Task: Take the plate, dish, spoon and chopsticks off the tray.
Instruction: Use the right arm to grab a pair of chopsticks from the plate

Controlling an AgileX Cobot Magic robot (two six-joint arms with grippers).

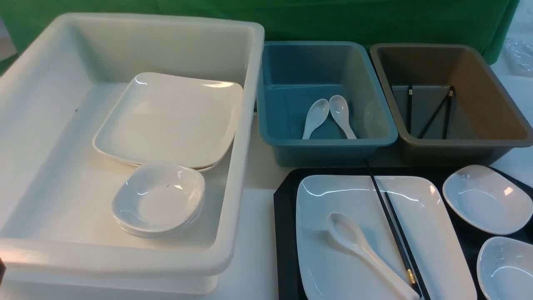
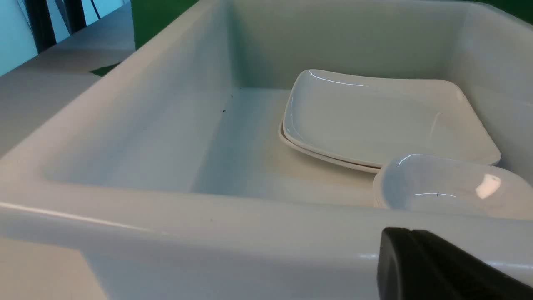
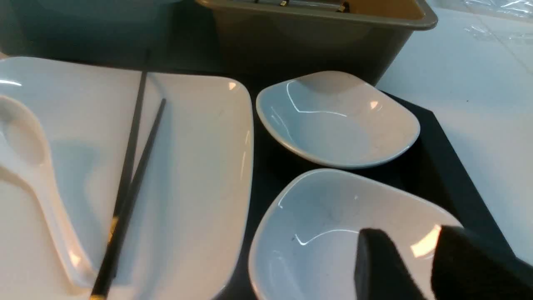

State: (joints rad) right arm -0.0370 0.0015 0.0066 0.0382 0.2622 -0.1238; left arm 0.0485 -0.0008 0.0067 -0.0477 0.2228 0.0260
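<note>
Pose: right gripper (image 3: 410, 235) low over right edge of tray (image 1: 285, 233), fingers parted, contact with near dish (image 3: 325, 233) unclear. Left gripper (image 2: 420, 262) outside near wall of white tub (image 2: 208, 233), one finger visible, grip indeterminable. Plate (image 1: 433, 241) on tray's left side, near edge cropped, bearing spoon (image 1: 358, 246) and chopsticks (image 1: 391, 227). White table (image 1: 258, 216), green backdrop (image 1: 333, 21).

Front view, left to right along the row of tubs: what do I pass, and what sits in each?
Large white plastic tub holding stacked square white plates and small white dishes → blue plastic tub holding two white soup spoons → brown plastic tub holding thin black chopsticks.
</note>
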